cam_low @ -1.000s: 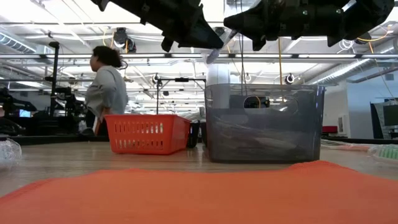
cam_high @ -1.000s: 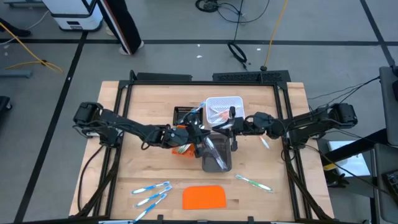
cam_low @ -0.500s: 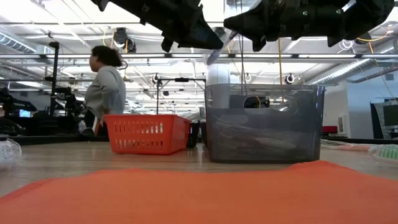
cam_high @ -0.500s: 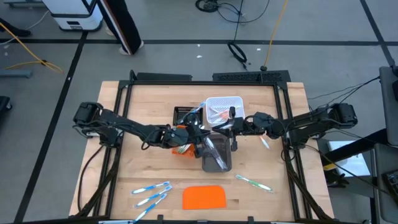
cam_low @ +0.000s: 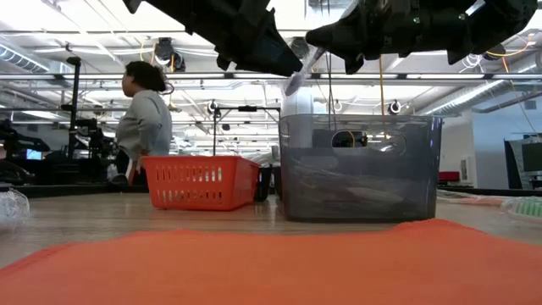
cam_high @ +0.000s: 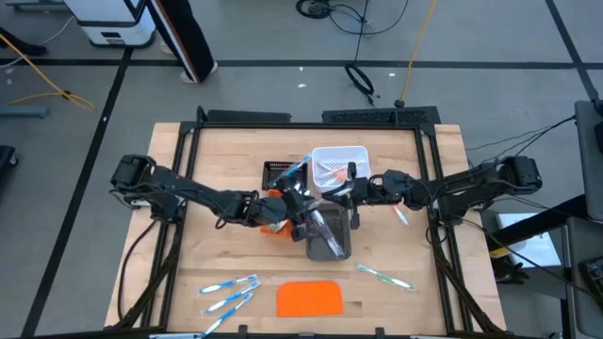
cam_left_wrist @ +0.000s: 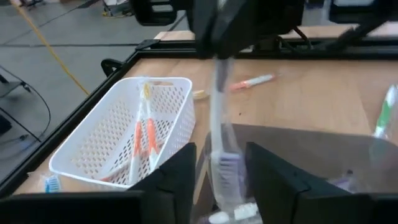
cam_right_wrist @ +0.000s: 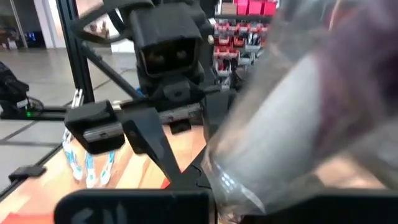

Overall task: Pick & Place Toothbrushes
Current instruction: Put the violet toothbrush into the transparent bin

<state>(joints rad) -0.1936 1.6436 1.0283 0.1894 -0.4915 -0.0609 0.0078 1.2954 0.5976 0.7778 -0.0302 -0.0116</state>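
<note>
- The wooden table [cam_high: 217,160] is the biggest thing here, and both dark arms reach to its middle from the two sides.
- A see-through grey bin [cam_high: 328,234] stands in the middle of the table, with some thin sticks lying in its bottom.
- A white basket [cam_left_wrist: 112,137] is just behind the grey bin, with orange and white toothbrushes [cam_left_wrist: 142,134] inside.
- An orange basket [cam_low: 196,181] sits beside the grey bin, under the left arm.
- A flat orange slab [cam_high: 309,298] lies near the front edge of the table.
- The left gripper [cam_left_wrist: 219,171] hangs over the grey bin with its two fingers apart. A pale grey toothbrush [cam_left_wrist: 221,124] stands up in the gap between them.
- The right gripper [cam_high: 353,188] is over the grey bin too, and it is clamped on the top end of that pale grey toothbrush.
- Blue toothbrushes [cam_high: 230,290] lie on the table just beside the orange slab, on the left arm's side.
- A green toothbrush [cam_high: 384,276] lies on the table in front of the right arm.
- A person [cam_low: 144,119] stands far back in the room behind the table.
</note>
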